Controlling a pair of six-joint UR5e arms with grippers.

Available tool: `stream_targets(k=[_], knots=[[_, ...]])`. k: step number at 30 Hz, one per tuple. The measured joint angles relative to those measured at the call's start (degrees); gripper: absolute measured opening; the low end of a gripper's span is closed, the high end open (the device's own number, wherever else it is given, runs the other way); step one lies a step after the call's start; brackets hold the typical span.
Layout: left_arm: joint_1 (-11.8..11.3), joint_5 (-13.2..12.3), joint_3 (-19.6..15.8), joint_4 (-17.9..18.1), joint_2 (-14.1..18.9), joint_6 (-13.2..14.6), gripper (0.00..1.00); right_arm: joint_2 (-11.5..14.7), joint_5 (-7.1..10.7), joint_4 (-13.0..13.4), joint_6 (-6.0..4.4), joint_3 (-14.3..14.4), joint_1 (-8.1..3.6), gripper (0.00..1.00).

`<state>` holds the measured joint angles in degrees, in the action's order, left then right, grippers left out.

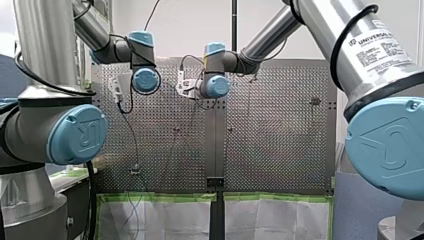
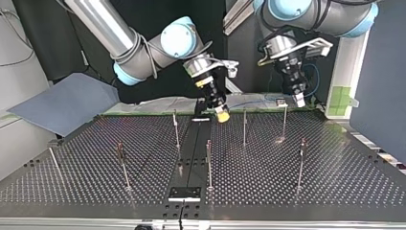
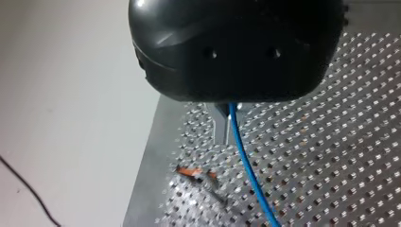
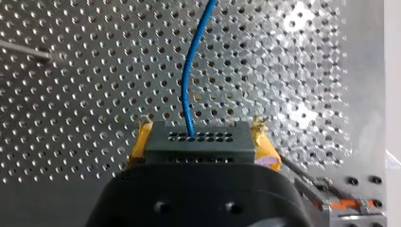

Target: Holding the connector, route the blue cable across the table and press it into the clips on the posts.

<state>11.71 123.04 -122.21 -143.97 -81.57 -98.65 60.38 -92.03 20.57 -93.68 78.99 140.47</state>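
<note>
Lower centre: my right gripper clamps the dark perforated connector between yellow pads, anchoring the blue cable; my left gripper pinches it as a guide.

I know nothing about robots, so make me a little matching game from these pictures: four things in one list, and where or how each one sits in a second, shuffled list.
Things:
1. connector
2. blue cable
3. posts
4. grey sheet

Places or states:
A. standing upright on the perforated table
B. lying beside the table, at the top view's left
C. clamped between my right gripper's yellow pads
D. leading out of the connector's holed face

Pairs: 1-C, 2-D, 3-A, 4-B.
</note>
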Motion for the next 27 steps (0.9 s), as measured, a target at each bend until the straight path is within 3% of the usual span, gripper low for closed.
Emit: stream_targets(k=[9,14,21,27], knots=[[-3.5,-4.4,2.8,-0.3,-2.0,-0.7,0.0,-1.3,-0.09,-1.0,-0.02,-4.6,1.3,0.0],[-4.4,-5.0,4.4,-0.7,-2.3,-0.9,0.0,-2.0,-0.23,-1.4,-0.02,-7.4,1.74,0.0],[-6.5,-5.1,6.5,-1.5,-2.5,-0.9,0.0,-5.0,-0.27,-3.4,-0.02,-11.0,2.15,0.0],[-9.3,-7.3,7.2,-1.5,-2.9,-1.2,0.0,-7.8,-0.27,-5.3,-0.02,-14.1,2.23,0.0]])
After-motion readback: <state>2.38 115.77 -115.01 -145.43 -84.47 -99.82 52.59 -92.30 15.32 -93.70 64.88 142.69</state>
